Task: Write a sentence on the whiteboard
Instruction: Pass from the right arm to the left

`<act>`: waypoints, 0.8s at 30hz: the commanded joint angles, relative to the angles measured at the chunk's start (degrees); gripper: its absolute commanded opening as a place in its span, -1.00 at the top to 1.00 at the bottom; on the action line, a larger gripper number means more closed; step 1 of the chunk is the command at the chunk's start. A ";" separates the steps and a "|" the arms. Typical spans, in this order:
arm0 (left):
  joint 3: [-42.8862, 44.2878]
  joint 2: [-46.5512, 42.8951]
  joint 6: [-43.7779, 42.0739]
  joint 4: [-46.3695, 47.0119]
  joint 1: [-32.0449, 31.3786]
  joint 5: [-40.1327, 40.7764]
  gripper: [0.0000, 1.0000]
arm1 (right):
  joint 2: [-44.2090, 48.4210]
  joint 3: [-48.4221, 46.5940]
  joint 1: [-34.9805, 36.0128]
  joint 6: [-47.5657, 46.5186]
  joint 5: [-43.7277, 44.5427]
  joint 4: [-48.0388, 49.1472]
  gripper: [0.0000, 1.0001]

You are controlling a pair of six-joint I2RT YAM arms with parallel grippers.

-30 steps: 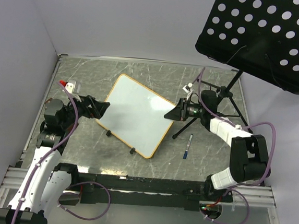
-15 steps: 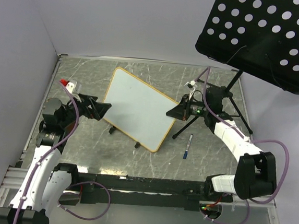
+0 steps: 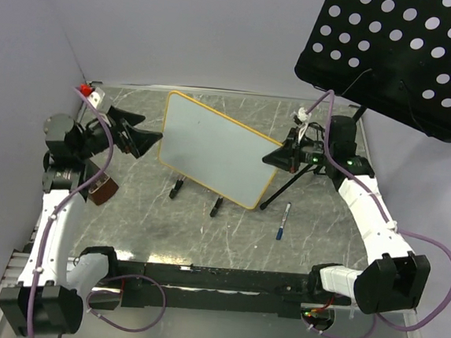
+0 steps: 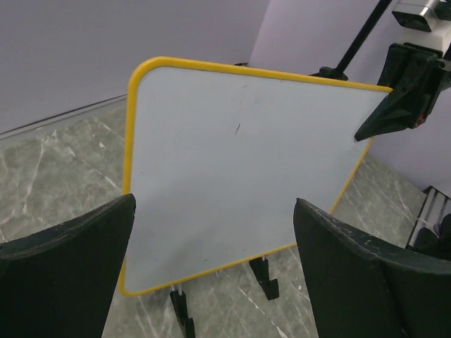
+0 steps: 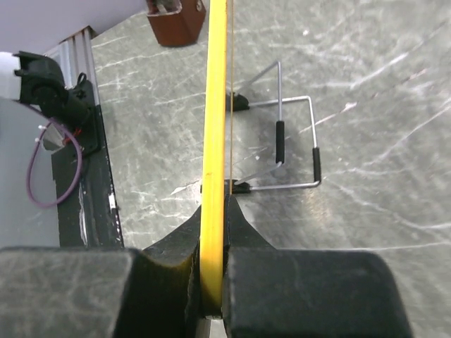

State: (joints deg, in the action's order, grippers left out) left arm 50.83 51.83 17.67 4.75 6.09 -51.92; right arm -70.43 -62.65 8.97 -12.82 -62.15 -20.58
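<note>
The whiteboard [image 3: 211, 148] stands nearly upright mid-table on two black clip feet [image 3: 216, 208]. Its face is blank apart from one tiny dark mark; no sentence shows on it. My right gripper [image 3: 274, 160] is shut on the board's right edge. In the right wrist view the yellow frame [image 5: 215, 105] is pinched between the gripper's [image 5: 213, 232] two fingers. My left gripper [image 3: 143, 140] is open and empty, just off the board's left edge. In the left wrist view the gripper [image 4: 213, 204] faces the board [image 4: 232, 162] with its jaws wide apart.
A blue-capped marker [image 3: 283, 220] lies on the table right of the board. A black perforated music-stand panel [image 3: 397, 53] on a tripod stands at the back right. A brown block [image 3: 103, 191] sits by the left arm. Wire stand legs [image 5: 296, 155] lie behind the board.
The board has been raised from leaning flat to nearly upright and moved toward the back. The right gripper rose with it. The left arm swung up and left, uncovering the brown block.
</note>
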 commanded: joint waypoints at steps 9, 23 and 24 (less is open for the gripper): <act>10.51 9.33 -3.95 -2.73 3.67 -17.50 -0.97 | 1.44 -20.83 -0.98 -18.02 -11.15 -24.57 1.00; 7.27 9.08 -19.56 -9.92 -1.16 -30.35 -0.75 | 1.88 -25.76 -1.06 -24.27 -15.62 -35.58 1.00; 7.01 8.90 -20.13 -10.20 -1.43 -30.61 -0.73 | 1.53 -26.03 -1.06 -24.18 -16.24 -35.93 1.00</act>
State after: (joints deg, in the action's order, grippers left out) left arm 57.65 62.06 7.66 -0.27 6.37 -78.35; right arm -70.52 -82.59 8.10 -35.33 -67.26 -58.43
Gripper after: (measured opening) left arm 0.885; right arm 0.078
